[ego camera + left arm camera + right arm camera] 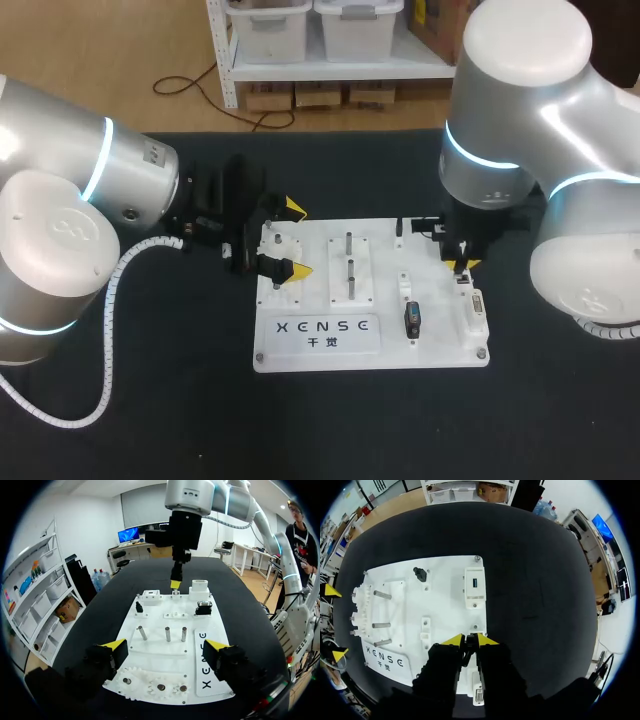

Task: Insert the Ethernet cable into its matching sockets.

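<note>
Head view: white board [440, 345] on black table [350, 430].

Board [370, 350] on table [150, 420]; left hand [296, 238] at its left edge, right hand [462, 265] over its right-side socket block [474, 312].

A black table [150, 420] carries one white fixture board [440, 340].

Right hand [468, 641] contents too small to tell.
</note>
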Robot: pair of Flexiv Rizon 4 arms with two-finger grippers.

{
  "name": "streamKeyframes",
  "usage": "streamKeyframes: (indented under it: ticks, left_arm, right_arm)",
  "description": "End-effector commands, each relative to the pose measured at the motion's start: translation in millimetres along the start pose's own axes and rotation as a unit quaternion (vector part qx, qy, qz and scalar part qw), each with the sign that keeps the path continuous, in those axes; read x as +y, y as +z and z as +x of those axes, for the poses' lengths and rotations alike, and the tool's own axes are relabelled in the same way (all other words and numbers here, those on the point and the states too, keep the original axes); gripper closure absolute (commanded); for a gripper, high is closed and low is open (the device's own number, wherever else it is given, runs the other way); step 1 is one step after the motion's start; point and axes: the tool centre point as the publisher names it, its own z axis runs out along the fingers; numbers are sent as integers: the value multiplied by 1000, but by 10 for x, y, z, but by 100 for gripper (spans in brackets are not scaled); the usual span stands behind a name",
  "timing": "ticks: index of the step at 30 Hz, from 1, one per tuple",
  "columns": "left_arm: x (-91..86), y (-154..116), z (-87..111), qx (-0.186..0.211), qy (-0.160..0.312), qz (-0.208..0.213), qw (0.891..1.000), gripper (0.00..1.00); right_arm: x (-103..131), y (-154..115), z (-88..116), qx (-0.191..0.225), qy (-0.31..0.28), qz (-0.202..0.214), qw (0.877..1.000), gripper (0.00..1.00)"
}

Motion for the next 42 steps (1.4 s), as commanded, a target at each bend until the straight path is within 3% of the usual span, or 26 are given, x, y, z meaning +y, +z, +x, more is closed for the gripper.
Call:
streamKeyframes:
  ticks: [1,26,42]
  left_arm:
    - [1,9,-8,3,-1,0,1000,0]
    - [1,9,-8,3,-1,0,1000,0]
    - [1,9,-8,3,-1,0,1000,0]
  right_arm:
    - [1,34,-10,2,-1,-1,1000,100]
    - [-96,31,-13,5,4,-1,1000,100]
    - [-109,33,28,24,23,-32,999,100]
